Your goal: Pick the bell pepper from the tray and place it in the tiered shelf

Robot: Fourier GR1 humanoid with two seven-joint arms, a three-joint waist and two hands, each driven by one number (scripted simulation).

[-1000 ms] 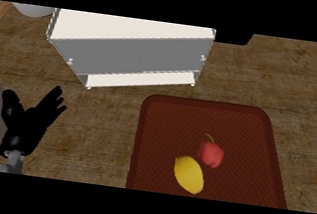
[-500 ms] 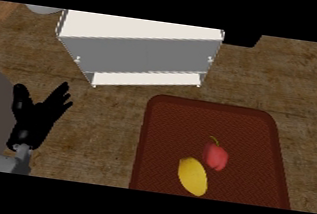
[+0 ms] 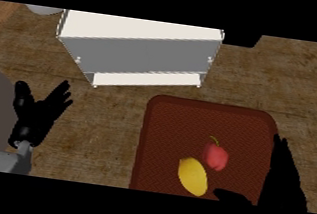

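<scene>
Fingers (image 3: pixel 281 155) straight, empty: right hand (image 3: pixel 286 186) over the tray (image 3: pixel 181 127) rim near bell pepper (image 3: pixel 215 156), left hand (image 3: pixel 36 115) apart, over counter (image 3: pixel 105 142).

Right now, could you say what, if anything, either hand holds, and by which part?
Nothing: left hand and right hand are open; the bell pepper lies on the tray.

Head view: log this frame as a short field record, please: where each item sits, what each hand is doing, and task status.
tiered shelf: white, at the counter's far side
tray: dark red, nearer than the shelf, toward the right
bell pepper: red, lying on the tray, close beside the lemon
lemon: yellow, on the tray near its near edge
left hand: open, fingers up, resting at the view's left
right hand: open, over the tray's right edge, not touching the pepper
task status: pepper not yet picked
</scene>
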